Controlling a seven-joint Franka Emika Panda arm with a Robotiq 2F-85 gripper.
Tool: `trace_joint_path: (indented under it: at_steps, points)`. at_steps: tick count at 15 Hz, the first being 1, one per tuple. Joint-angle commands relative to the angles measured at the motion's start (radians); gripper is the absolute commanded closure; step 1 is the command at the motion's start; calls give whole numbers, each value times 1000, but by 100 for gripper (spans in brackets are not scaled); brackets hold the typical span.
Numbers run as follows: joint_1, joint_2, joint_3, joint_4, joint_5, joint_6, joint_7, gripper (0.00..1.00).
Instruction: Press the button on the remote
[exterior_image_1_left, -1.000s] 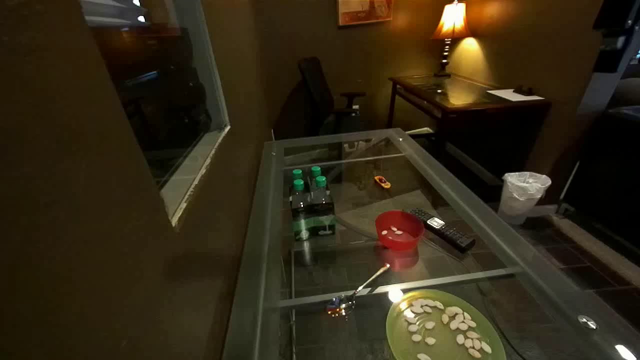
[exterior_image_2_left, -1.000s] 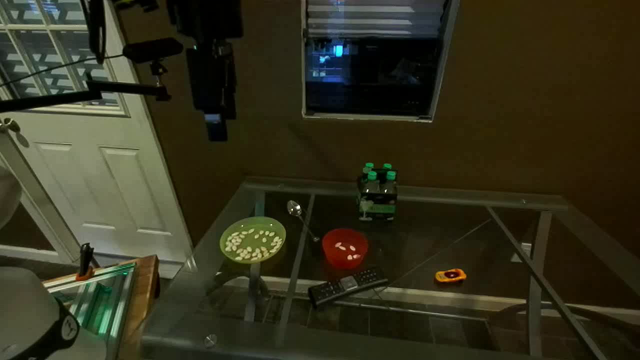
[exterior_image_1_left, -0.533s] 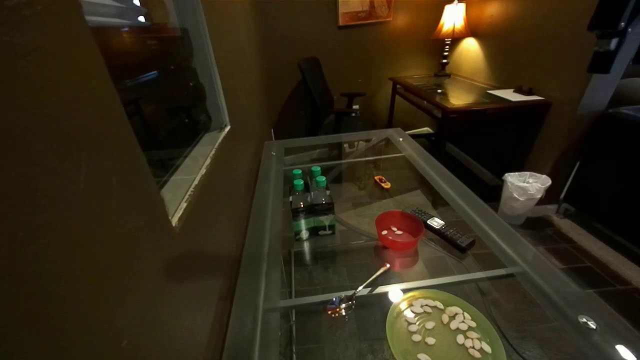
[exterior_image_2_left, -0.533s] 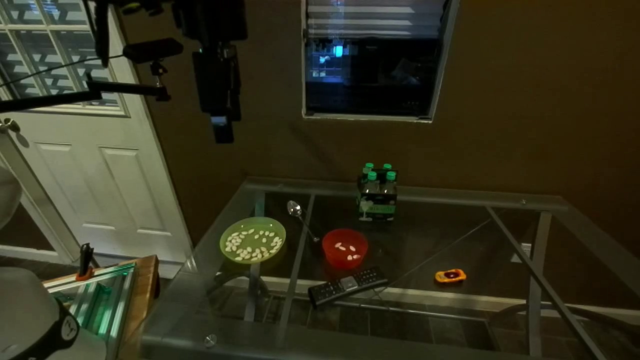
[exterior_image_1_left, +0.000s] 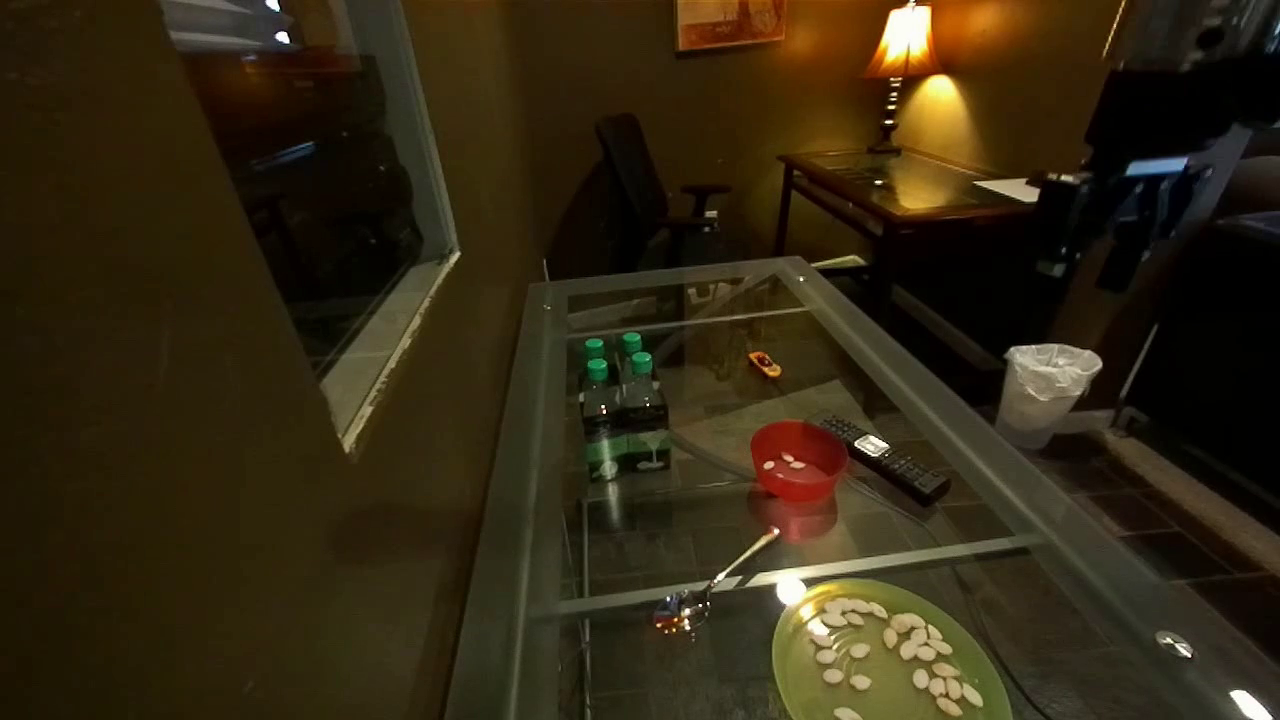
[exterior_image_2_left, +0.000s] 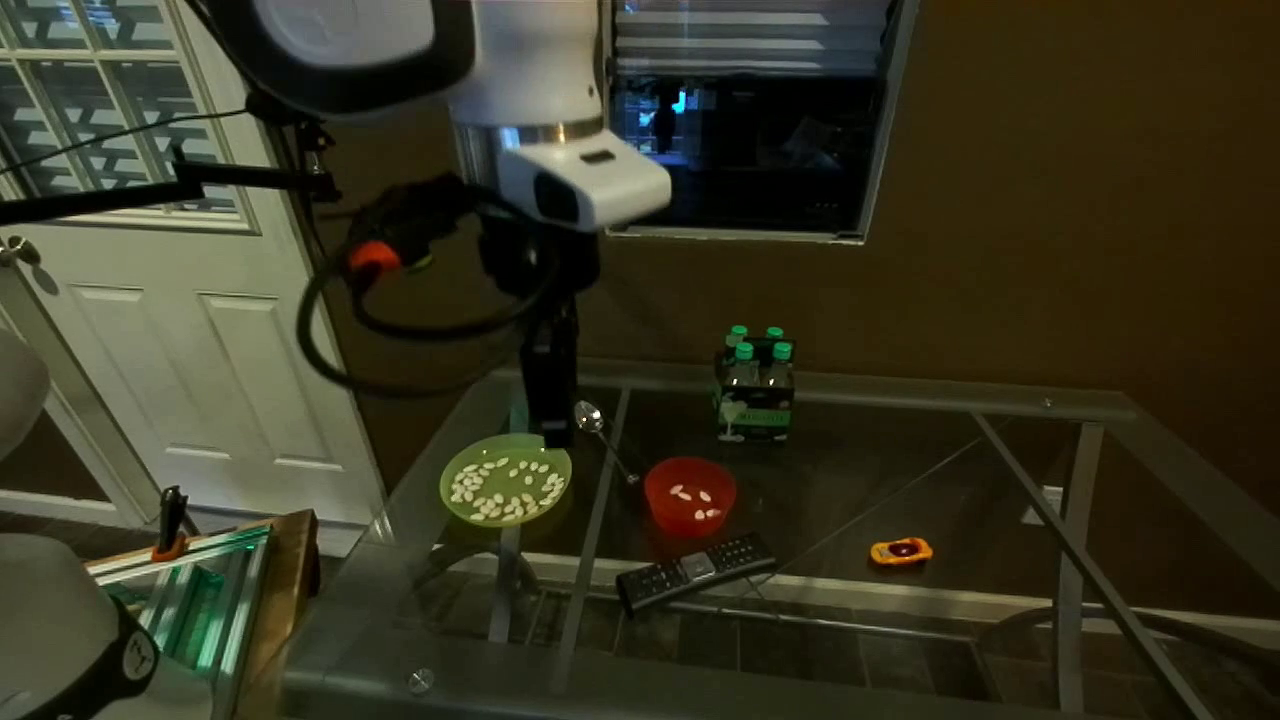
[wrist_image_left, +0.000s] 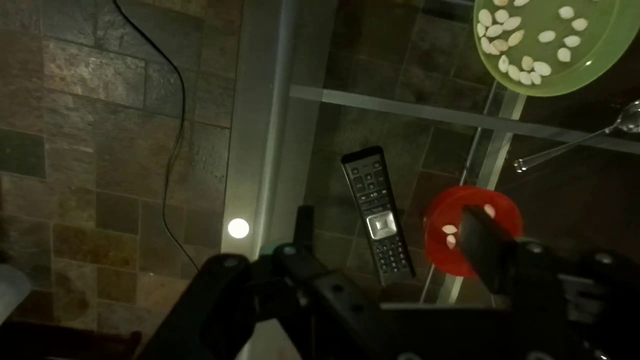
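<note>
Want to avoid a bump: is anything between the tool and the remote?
Nothing visible stands between the open tool and the remote, which shows uncovered in the wrist view. The red bowl sits close beside it, so a stray descent might clip that.

In an exterior view the camera looks along the glass table (exterior_image_1_left: 510, 480) toward a desk (exterior_image_1_left: 850, 178); in an exterior view, across the table at a window (exterior_image_2_left: 745, 150). The wrist view looks steeply down from nearer; all three share the remote (wrist_image_left: 378, 215) and red cup (wrist_image_left: 446, 212).
</note>
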Motion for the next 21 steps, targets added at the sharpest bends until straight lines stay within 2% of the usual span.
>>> trace_joint_path:
  at_steps: [1, 6, 8, 10, 11, 12, 17, 21]
  points:
    - [-25, 127, -10, -50, 15, 140, 68, 55]
    - [-4, 311, -6, -47, -9, 250, 52, 90]
    - [10, 376, 1, -23, -17, 286, 60, 100]
    - [27, 433, 5, -1, -20, 327, 55, 100]
    - [39, 456, 4, 20, 20, 307, 35, 100]
    - [32, 395, -7, -30, 1, 305, 50, 99]
    - [48, 450, -7, 11, 2, 305, 49, 100]
    - [57, 505, 3, 41, 99, 322, -6, 100]
